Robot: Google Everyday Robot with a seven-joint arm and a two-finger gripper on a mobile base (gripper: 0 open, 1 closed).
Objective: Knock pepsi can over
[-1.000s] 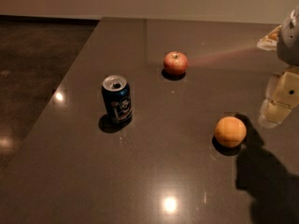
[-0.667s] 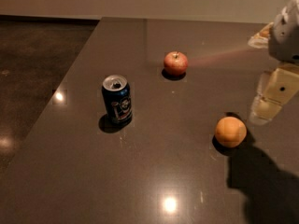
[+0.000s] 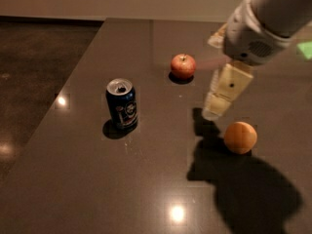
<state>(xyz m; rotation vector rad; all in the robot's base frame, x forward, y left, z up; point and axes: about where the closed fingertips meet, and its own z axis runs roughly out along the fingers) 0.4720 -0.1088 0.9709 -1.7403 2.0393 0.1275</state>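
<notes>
The pepsi can [image 3: 122,104] stands upright on the dark table [image 3: 146,179], left of centre, dark navy with a silver top and a round logo on its side. My gripper [image 3: 218,101] hangs from the white arm at the upper right. It is above the table, well to the right of the can, between the red apple and the orange, and touches nothing.
A red apple [image 3: 183,66] sits behind and to the right of the can. An orange [image 3: 240,137] lies just below and right of the gripper. The table's left edge runs diagonally past the can, with dark floor [image 3: 34,67] beyond it.
The arm and gripper have moved left from the right edge toward the table's middle, now past the orange. The can, apple and orange have not moved.
</notes>
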